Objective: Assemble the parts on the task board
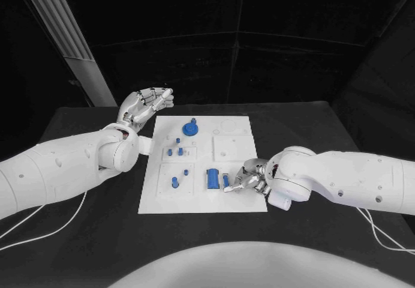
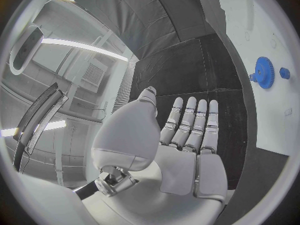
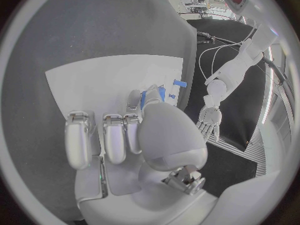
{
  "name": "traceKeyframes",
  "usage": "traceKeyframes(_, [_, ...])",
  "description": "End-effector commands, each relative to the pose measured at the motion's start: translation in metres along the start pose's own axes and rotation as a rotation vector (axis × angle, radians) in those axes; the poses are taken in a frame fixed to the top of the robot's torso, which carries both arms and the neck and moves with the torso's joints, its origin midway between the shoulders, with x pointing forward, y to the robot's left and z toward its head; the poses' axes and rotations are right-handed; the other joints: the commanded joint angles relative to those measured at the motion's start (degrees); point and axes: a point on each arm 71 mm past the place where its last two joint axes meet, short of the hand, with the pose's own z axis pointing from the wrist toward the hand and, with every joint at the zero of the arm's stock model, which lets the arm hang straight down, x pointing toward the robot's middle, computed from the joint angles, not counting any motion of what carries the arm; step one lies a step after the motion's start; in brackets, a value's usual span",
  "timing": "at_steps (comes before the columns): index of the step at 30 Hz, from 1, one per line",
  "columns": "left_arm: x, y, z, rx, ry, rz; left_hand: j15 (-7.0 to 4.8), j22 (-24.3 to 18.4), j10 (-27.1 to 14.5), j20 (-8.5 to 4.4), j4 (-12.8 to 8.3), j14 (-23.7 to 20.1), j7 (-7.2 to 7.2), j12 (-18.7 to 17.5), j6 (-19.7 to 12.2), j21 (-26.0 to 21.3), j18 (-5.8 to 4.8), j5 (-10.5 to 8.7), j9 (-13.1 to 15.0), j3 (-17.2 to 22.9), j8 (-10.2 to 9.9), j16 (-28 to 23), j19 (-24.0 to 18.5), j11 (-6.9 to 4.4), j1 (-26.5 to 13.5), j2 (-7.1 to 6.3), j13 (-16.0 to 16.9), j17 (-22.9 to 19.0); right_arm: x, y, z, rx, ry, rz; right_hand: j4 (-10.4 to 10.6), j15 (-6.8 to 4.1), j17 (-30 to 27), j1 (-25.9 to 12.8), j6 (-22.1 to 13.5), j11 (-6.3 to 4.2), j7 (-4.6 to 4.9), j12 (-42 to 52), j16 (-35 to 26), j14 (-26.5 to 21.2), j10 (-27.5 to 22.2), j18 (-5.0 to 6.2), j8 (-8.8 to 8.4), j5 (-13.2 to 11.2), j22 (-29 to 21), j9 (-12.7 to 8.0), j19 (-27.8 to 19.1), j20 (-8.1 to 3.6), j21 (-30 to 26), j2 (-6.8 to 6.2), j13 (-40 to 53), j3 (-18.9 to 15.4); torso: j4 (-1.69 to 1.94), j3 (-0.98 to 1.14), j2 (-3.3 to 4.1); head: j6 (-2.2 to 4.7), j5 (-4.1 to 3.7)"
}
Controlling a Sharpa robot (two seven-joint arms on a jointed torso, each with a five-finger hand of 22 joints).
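Note:
The white task board lies mid-table. My right hand is low over its near right part, thumb and a finger pinching a small blue part, seen close up as the blue part against my right hand. A blue cylinder lies just left of it. A blue gear sits at the far end, also seen as the gear on the board. My left hand is raised beyond the board's far left corner, empty; the left hand has its fingers straight.
Small blue pegs stand in the board's left middle, and another blue piece lies in the near left recess. White cables trail over the black table on both sides. My left arm shows across the board.

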Motion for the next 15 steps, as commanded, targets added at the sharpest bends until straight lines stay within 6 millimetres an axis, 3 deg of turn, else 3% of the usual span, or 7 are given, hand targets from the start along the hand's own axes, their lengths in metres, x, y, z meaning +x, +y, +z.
traceKeyframes(1, [0.0009, -0.0119, -0.0005, 0.158, 0.008, -0.008, 0.13, -0.07, -0.36, -0.08, -0.05, -0.37, 5.03, 0.38, -0.14, -0.17, -0.40, 0.28, -0.07, -0.30, 0.24, 0.26, -0.01, 0.16, 0.09, 0.42, -0.06, -0.06, -0.0004, 0.0009, 0.0003, -0.002, 0.000, -0.004, -0.02, -0.39, 15.00, 0.62, -0.14, -0.39, -0.32, -0.19, 0.14, 5.85, 5.97, -0.42, 0.32, 0.18, 15.09, 0.13, 6.05, -0.32, 0.18, 0.92, 14.85, 0.39, -0.03, 0.01, 0.01, 0.00, -0.02])
traceKeyframes(15, [0.0014, -0.0118, -0.0002, 0.157, 0.009, -0.008, 0.13, -0.07, -0.39, -0.08, -0.04, -0.38, 5.03, 0.43, -0.15, -0.18, -0.40, 0.33, -0.08, -0.34, 0.27, 0.32, -0.02, 0.15, 0.14, 0.44, -0.06, -0.14, -0.0034, 0.0003, 0.0020, -0.002, -0.018, 0.001, -0.36, -0.50, 15.00, 2.48, 0.51, -0.78, -0.74, -0.19, 0.14, 5.85, 5.97, -0.42, 0.01, 0.23, 15.09, 0.49, 6.05, -0.43, 0.18, 2.33, 14.85, 0.94, 0.01, 0.02, 0.03, 0.00, -0.13])
